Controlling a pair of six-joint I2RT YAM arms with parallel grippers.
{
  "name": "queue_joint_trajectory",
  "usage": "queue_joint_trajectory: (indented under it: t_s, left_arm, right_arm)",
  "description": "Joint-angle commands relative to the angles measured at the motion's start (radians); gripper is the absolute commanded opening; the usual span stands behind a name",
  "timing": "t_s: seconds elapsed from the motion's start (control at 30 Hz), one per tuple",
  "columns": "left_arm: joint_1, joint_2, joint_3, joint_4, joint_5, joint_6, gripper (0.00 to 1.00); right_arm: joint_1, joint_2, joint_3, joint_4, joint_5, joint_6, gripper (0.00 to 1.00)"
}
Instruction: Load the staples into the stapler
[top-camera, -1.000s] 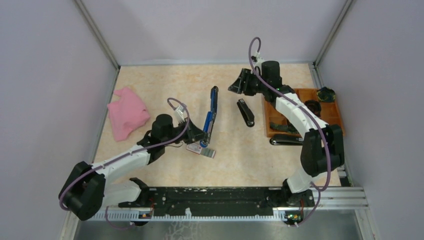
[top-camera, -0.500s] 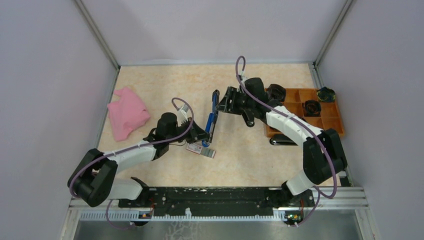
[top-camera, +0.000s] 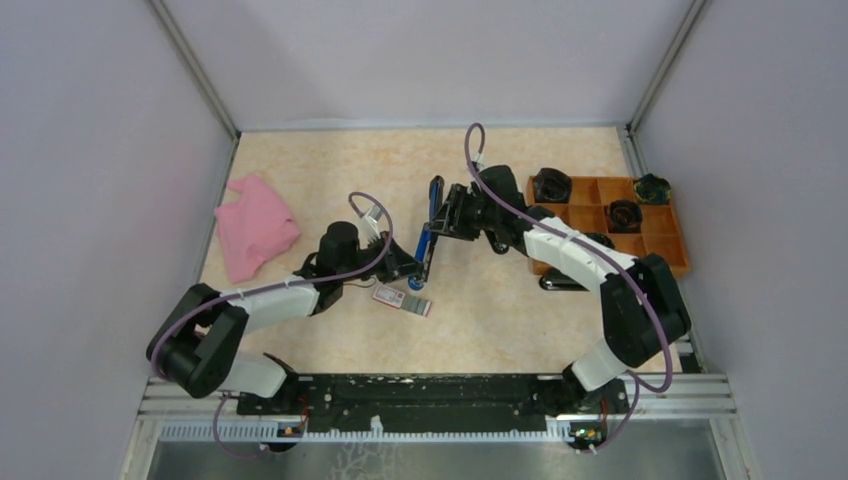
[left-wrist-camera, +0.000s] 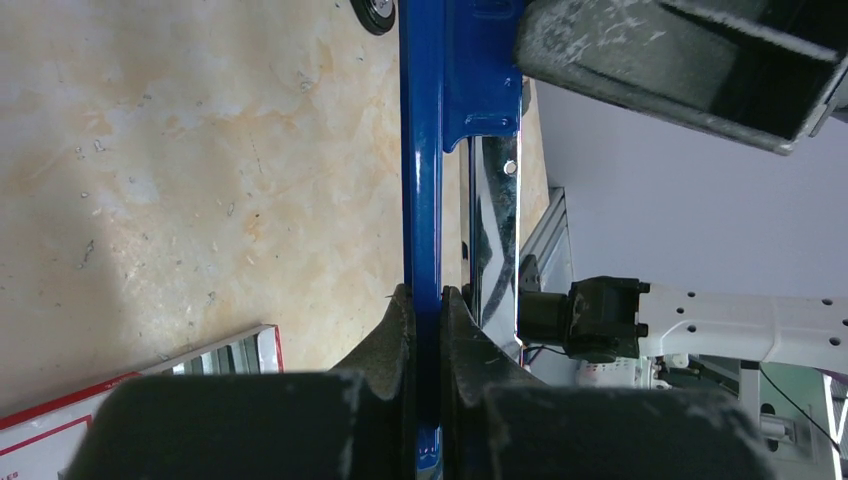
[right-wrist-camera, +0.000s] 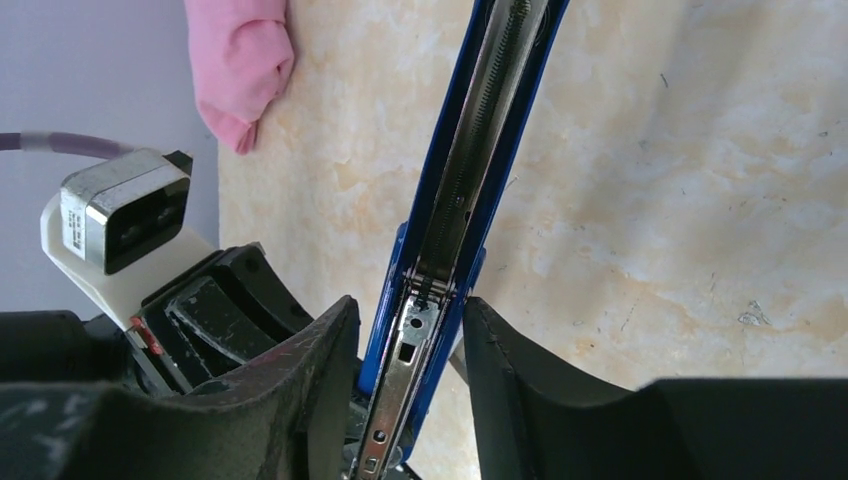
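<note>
Staples box (top-camera: 402, 299), white with red print, lies flat on the bench (top-camera: 330, 170), just to the near side of the left gripper (top-camera: 408, 268) and apart from the stapler (top-camera: 428, 232). One red-edged corner of it shows at the bottom left of the left wrist view (left-wrist-camera: 150, 400).

The blue stapler is swung open and held up off the bench, running away from the arms' bases. The left gripper (left-wrist-camera: 427, 310) is clenched on the thin blue edge at its near end, with both fingers (left-wrist-camera: 395, 335) pressed flat against the metal. The right gripper (top-camera: 447, 215) sits farther along. In the right wrist view its fingers (right-wrist-camera: 320, 350) stand on either side of the stapler (right-wrist-camera: 470, 170), whose bared magazine rail runs up between them. That gripper (right-wrist-camera: 410, 330) is not yet pinching the sides, merely flanking them as it closes.

A crumpled pink cloth (top-camera: 255, 225) lies near the left wall. An orange compartment tray (top-camera: 662, 245) sits at the right with small dark items in several cells.
</note>
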Motion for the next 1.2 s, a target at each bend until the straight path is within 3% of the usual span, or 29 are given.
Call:
queue_joint_trajectory:
  t_s: [0.0,0.33,0.4,0.57,0.7,1.17]
  left_arm:
    - [0.000,0.011,0.048,0.136,0.043,0.001,0.00]
    - [-0.001,0.063,0.066,0.100,0.023,0.039,0.01]
    - [-0.001,0.061,0.067,0.063,-0.004,0.050,0.08]
    - [-0.001,0.017,0.063,-0.077,-0.100,0.102,0.37]
    - [-0.001,-0.044,0.058,-0.207,-0.216,0.143,0.46]
    - [-0.001,-0.135,0.153,-0.594,-0.485,0.178,0.56]
  right_arm:
    - [0.029,0.020,0.012,0.042,0.001,0.020,0.40]
    - [0.051,0.074,0.072,-0.031,0.080,-0.026,0.20]
    - [0.051,0.083,0.082,-0.038,0.103,-0.034,0.11]
    - [0.053,0.114,0.133,-0.071,0.170,-0.075,0.00]
    - [0.058,0.186,0.189,-0.106,0.219,-0.109,0.00]
    - [0.173,0.425,0.355,-0.072,0.527,-0.139,0.00]
